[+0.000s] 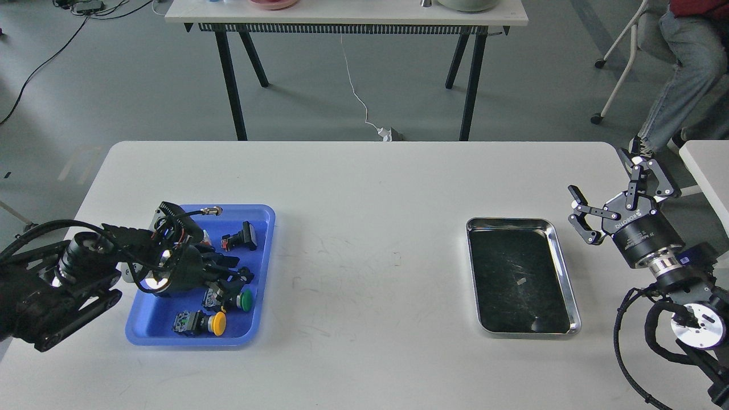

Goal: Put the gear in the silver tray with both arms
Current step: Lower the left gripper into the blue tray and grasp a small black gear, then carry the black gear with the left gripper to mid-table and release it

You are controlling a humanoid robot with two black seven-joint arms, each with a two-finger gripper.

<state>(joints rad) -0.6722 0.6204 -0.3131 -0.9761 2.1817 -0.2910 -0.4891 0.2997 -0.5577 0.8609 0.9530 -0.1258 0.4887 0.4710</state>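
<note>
The silver tray (515, 279) lies empty on the right side of the white table. My right gripper (605, 173) is open and empty, just right of the tray's far right corner, fingers pointing up and left. My left gripper (232, 272) reaches into the blue tray (152, 322), low over its small parts. Its dark fingers blend with the parts, so I cannot tell whether it is open or holds anything. A green push button (245, 300) lies right under it. I cannot pick out a gear wheel among the parts.
The blue tray also holds a yellow push button (216, 323) and a black part with red (242, 236). A second table (347, 14) stands behind. A seated person (683, 68) and chair are at the far right.
</note>
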